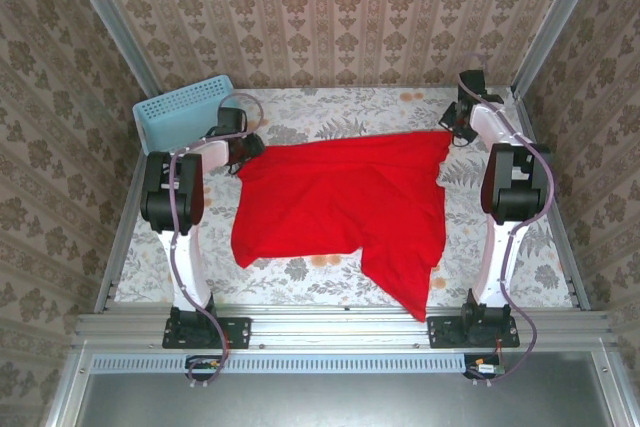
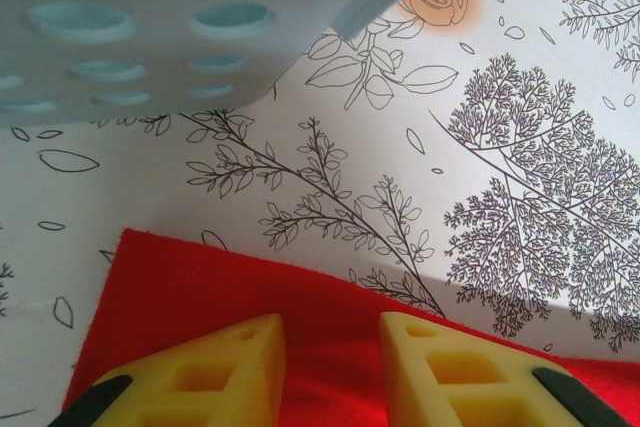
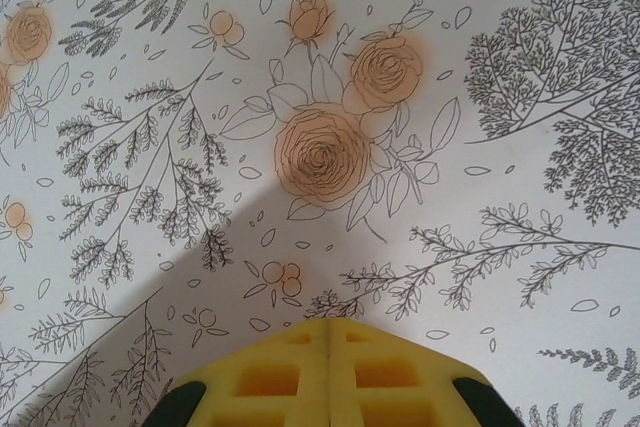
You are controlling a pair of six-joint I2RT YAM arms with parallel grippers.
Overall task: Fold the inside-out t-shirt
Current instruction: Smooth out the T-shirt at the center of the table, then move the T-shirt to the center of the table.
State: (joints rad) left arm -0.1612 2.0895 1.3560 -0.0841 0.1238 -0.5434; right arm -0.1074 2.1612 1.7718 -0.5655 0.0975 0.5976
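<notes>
The inside-out t-shirt [image 1: 340, 197] is bright red and lies spread flat across the middle of the table, with one pointed flap reaching the near edge at the right. My left gripper [image 1: 243, 147] sits at the shirt's far left corner. In the left wrist view its yellow fingers [image 2: 225, 367] stand apart, so the left gripper [image 2: 330, 322] is open over the red cloth [image 2: 180, 287], which lies between and under them. My right gripper [image 1: 460, 127] is just beyond the shirt's far right corner. In the right wrist view the right gripper [image 3: 330, 322] is shut on nothing, over bare tablecloth.
A light blue perforated basket [image 1: 185, 107] stands at the far left corner, close to the left gripper, and its wall [image 2: 150, 27] looms overhead in the left wrist view. The floral tablecloth [image 3: 320, 147] covers the table. Patterned walls and metal rails enclose the sides.
</notes>
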